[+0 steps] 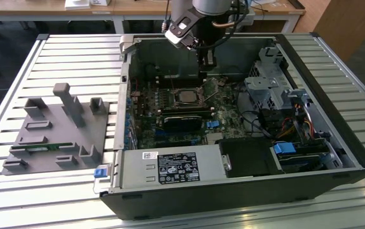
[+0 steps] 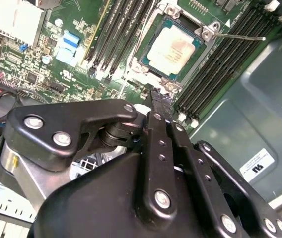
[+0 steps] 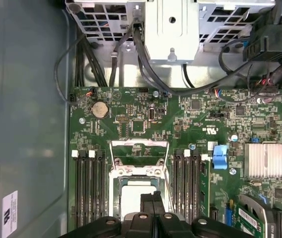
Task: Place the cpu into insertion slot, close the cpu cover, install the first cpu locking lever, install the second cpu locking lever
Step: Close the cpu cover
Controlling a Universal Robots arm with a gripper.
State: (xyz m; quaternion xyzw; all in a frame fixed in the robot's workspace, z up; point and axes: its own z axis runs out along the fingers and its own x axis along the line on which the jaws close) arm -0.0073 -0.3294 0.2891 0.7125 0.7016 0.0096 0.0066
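The gripper [image 3: 152, 199] is hovering low, jaws pinched together and gripping nothing; beneath its tips the cpu [image 3: 131, 201] is sitting flat in the insertion slot [image 3: 115, 186], and beyond it the cpu cover [image 3: 140, 146] is resting swung open, leaving the cpu bare

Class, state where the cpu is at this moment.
In the second wrist view the cpu lies flat in the insertion slot, between two banks of memory slots, just beyond the gripper.

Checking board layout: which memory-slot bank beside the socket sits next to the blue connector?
The bank between the socket and the blue connector; the other bank borders the bare case wall.
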